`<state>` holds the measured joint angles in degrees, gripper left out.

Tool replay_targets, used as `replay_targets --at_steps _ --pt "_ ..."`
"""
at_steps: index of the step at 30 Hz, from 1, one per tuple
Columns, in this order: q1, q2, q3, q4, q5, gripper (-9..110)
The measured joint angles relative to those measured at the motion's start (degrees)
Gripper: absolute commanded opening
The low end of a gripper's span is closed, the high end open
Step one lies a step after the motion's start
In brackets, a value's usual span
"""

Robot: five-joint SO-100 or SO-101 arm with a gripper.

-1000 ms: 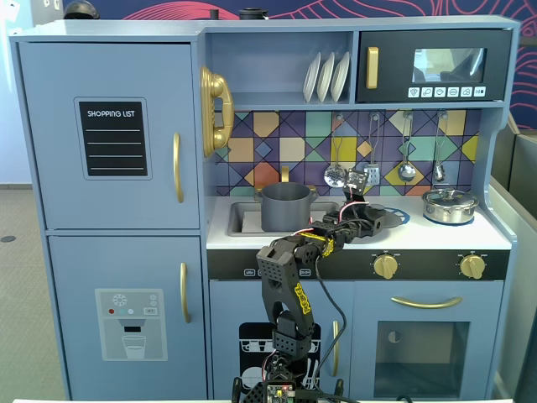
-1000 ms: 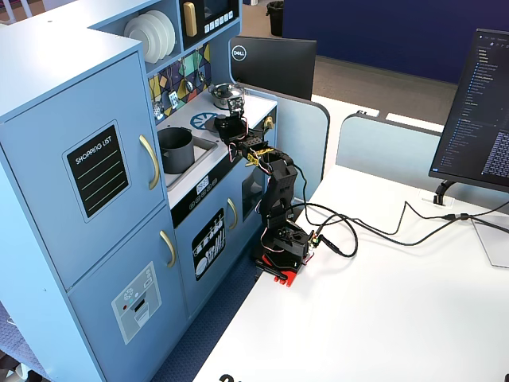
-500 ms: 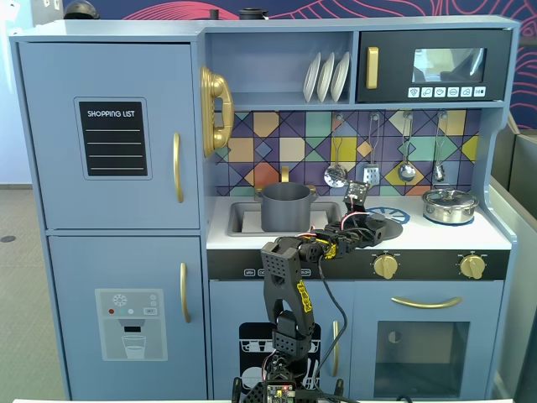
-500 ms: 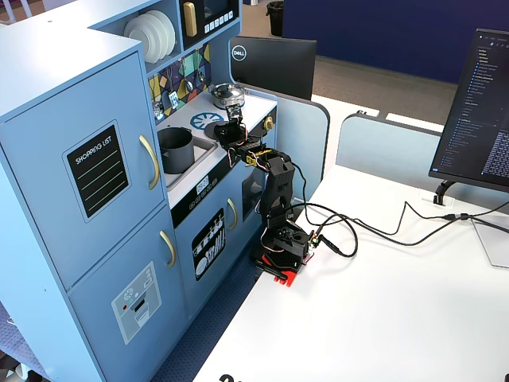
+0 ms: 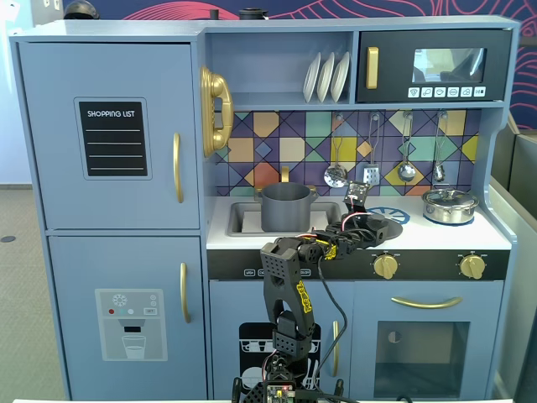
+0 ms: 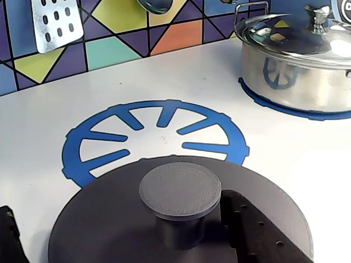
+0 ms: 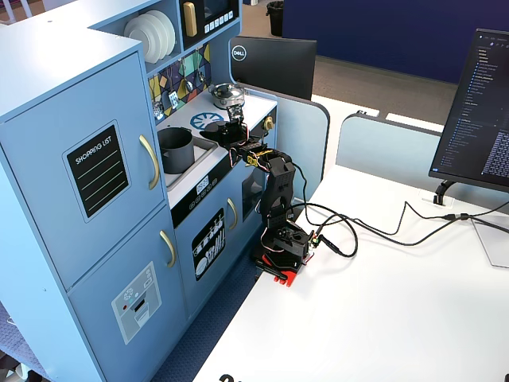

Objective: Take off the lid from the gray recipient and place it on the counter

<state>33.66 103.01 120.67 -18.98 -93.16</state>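
Observation:
The lid (image 6: 109, 219), a dark gray disc with a round knob (image 6: 180, 192), lies flat on the white counter (image 6: 49, 120), overlapping the front of the blue burner pattern (image 6: 109, 137). My gripper (image 6: 126, 238) is open around the knob. One finger (image 6: 258, 230) sits right beside the knob and the other shows at the bottom left corner. In a fixed view the lid (image 5: 390, 227) rests right of the gray recipient (image 5: 285, 208), which stands uncovered in the sink. The gripper (image 5: 369, 225) is low over the lid. From the side, the lid (image 7: 217, 134) lies beyond the recipient (image 7: 176, 148).
A shiny silver pot (image 6: 299, 66) with its own lid stands on the counter behind and right of the gray lid. It is also seen in both fixed views (image 5: 450, 206) (image 7: 227, 95). Utensils (image 5: 406, 170) hang on the tiled back wall. Gold knobs (image 5: 385, 266) line the front edge.
From a second ago to half a second ago the wrist dropped a little and the lid came down onto the counter. Since then almost nothing has moved.

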Motion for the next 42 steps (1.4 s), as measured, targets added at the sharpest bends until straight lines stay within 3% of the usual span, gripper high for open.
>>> replay_targets --at_steps 10,19,25,31,33,37,42 --pt "1.7 4.5 1.4 1.5 1.1 45" --pt "1.7 20.2 6.3 11.4 1.3 42" --pt "1.3 39.1 6.8 27.9 3.2 35" --pt "-6.9 54.6 -0.6 59.3 7.1 15" --pt "-11.0 56.8 -1.7 71.1 6.2 1" --pt "-19.2 59.7 0.6 87.1 0.5 0" --pt "-27.7 64.2 13.4 92.4 2.6 0"
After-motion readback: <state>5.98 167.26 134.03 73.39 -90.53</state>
